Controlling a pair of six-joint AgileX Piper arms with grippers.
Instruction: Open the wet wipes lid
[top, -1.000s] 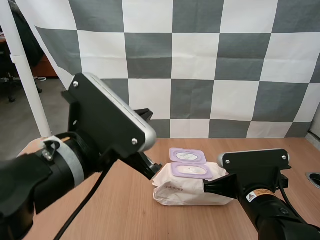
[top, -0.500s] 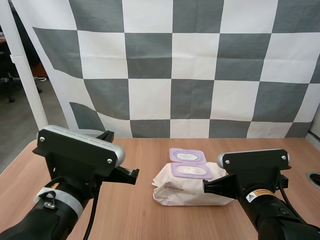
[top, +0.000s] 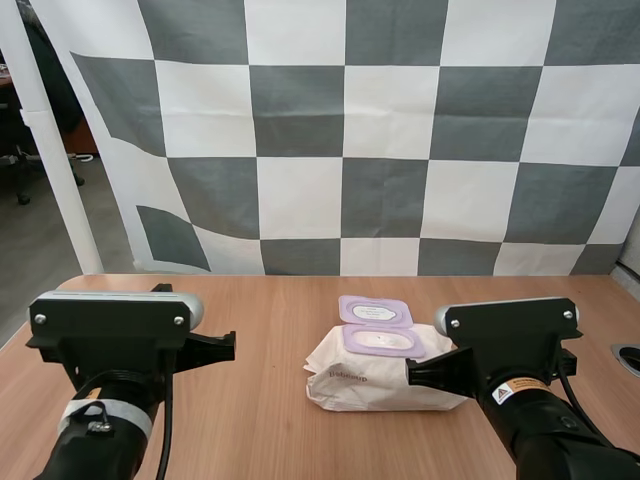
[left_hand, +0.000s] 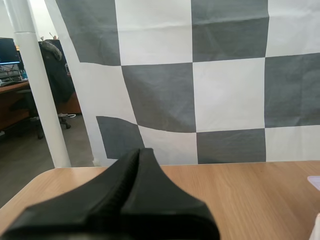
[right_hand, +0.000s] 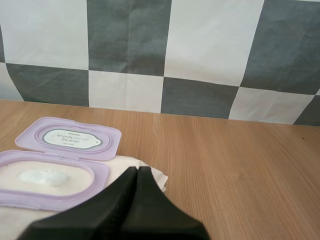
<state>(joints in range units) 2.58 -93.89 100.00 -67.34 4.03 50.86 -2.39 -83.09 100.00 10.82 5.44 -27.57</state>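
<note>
- The pack of wet wipes (top: 365, 382) lies flat on the wooden tabletop (top: 268, 310), right of the middle, a soft white pouch with small print on its near face.
- Its lilac lid (top: 376, 311) is flipped fully open and lies back flat on the far side of the pack, with the oval label on its inner face turned up.
- In the right wrist view the lid (right_hand: 69, 138) joins the lilac frame (right_hand: 50, 197) on top of the pack, and a white wipe (right_hand: 39, 176) shows in the oval opening.
- The right claw (top: 412, 375) is at the pack's right end. Its two black fingers are pressed together into one wedge with nothing between them.
- From its own camera, the right claw (right_hand: 136, 171) points over the white wrap just beside the frame; whether it touches the wrap I cannot tell.
- The left claw (left_hand: 139, 154) is likewise pressed together and holds nothing.
- In the high view the left claw (top: 222, 345) is over bare tabletop, well apart from the pack.
</note>
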